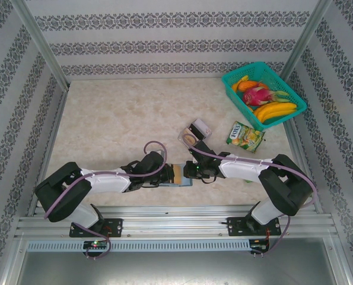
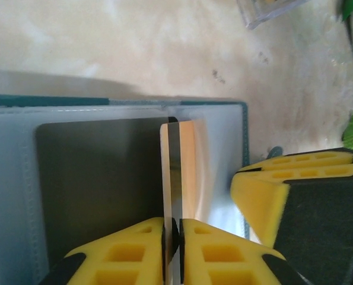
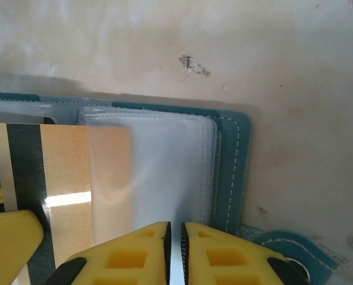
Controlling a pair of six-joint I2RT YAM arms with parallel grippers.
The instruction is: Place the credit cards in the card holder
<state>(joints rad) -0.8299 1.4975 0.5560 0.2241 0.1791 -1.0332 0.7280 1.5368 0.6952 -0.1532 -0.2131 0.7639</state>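
The teal card holder (image 1: 185, 182) lies open between the two arms near the table's front edge. My left gripper (image 2: 173, 228) is slightly open around a tan-gold credit card (image 2: 188, 160) seen edge-on, over a black card (image 2: 99, 178) lying in a sleeve. In the right wrist view the gold card (image 3: 63, 172) has its right end under the frosted clear sleeve (image 3: 158, 172). My right gripper (image 3: 175, 234) is slightly open at that sleeve's near edge, with the teal cover (image 3: 232, 166) beside it. Both grippers (image 1: 169, 172) (image 1: 191, 171) meet over the holder.
A clear shallow tray (image 1: 195, 132) with more cards sits just beyond the holder. A green-yellow snack packet (image 1: 244, 136) lies to its right. A teal basket (image 1: 291, 91) of fruit stands at the back right. The right gripper's yellow finger (image 2: 271, 196) is close beside my left jaws.
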